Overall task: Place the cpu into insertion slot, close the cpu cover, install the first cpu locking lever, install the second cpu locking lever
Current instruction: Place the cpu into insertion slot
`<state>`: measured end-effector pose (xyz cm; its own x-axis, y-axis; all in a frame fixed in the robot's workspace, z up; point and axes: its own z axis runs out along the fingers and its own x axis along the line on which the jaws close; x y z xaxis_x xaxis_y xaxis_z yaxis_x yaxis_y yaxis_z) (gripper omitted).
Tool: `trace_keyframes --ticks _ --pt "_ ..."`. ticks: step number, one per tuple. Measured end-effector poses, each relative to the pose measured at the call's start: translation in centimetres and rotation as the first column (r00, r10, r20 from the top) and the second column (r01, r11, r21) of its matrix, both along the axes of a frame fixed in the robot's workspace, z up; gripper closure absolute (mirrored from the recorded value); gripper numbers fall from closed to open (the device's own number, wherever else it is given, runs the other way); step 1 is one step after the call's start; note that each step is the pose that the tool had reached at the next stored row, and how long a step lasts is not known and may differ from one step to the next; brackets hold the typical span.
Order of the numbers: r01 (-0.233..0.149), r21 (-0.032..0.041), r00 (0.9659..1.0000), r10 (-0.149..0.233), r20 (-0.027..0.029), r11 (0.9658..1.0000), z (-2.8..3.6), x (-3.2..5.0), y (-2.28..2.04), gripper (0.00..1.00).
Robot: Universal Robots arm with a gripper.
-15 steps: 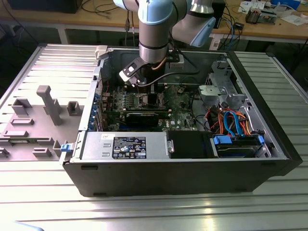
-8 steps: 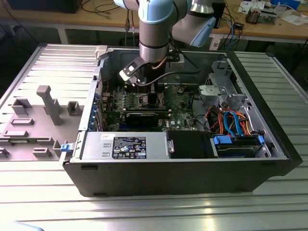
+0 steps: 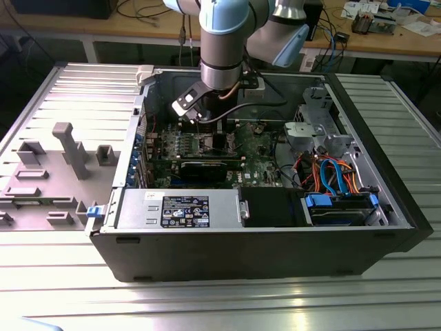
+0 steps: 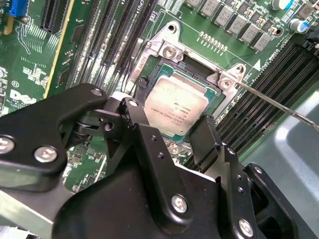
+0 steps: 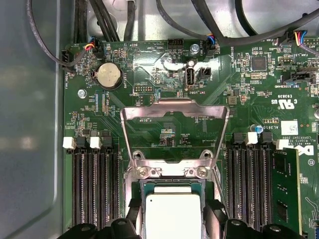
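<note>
On the grey ribbed metal table [image 3: 207,303], inside the open black computer case [image 3: 275,255], our black gripper [image 4: 168,122] straddles the flat silver-topped square cpu [image 5: 173,211] with part-open fingers at the silver-rimmed insertion slot [image 4: 167,50], beneath the raised silver frame cpu cover [image 5: 149,113], so we judge that holding it level and square matters most.

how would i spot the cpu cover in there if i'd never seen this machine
Inside the open computer case, find the green board and the silver chip lying between two banks of long black slots. Right beside the chip, the cover is a thin silver frame swung open, the one piece with a big see-through window.
</note>
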<state>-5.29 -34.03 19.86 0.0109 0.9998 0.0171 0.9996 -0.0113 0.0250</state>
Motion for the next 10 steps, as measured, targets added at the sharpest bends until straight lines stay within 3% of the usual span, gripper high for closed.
trace_keyframes --ticks 10 --pt "0.000 0.0001 1.0000 0.000 -0.0038 1.0000 0.91 0.01 0.00 0.38"
